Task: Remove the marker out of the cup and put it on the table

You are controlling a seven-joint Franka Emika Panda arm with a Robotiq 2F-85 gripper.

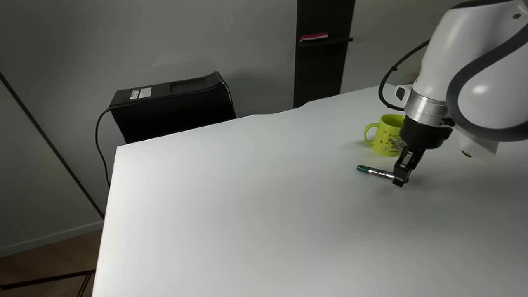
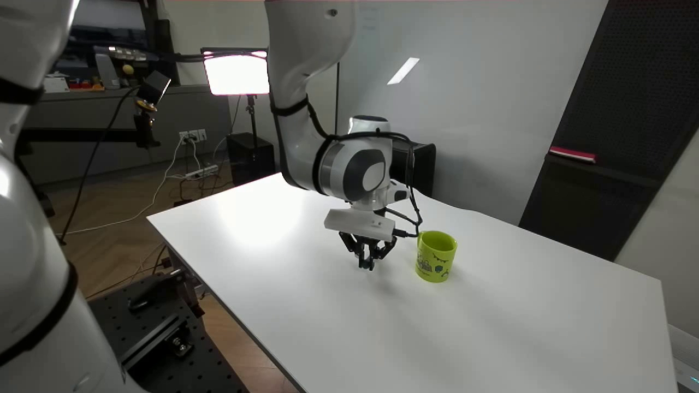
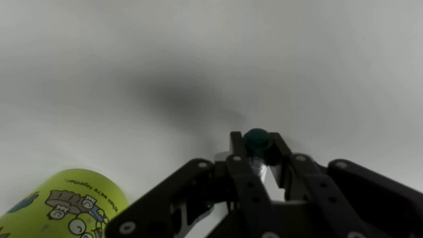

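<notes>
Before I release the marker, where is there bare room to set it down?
Widest is the stretch of table from the marker to the edge beside the black box. Also bare: from the cup to the edge facing the dark panel. Crowded: the narrow gap between the cup and the end effector, which grips the marker.

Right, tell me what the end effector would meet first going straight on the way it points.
Most likely the white table: the end effector points down at it, holding the marker. The cup stands beside that line. The height above the table is hard to judge.
</notes>
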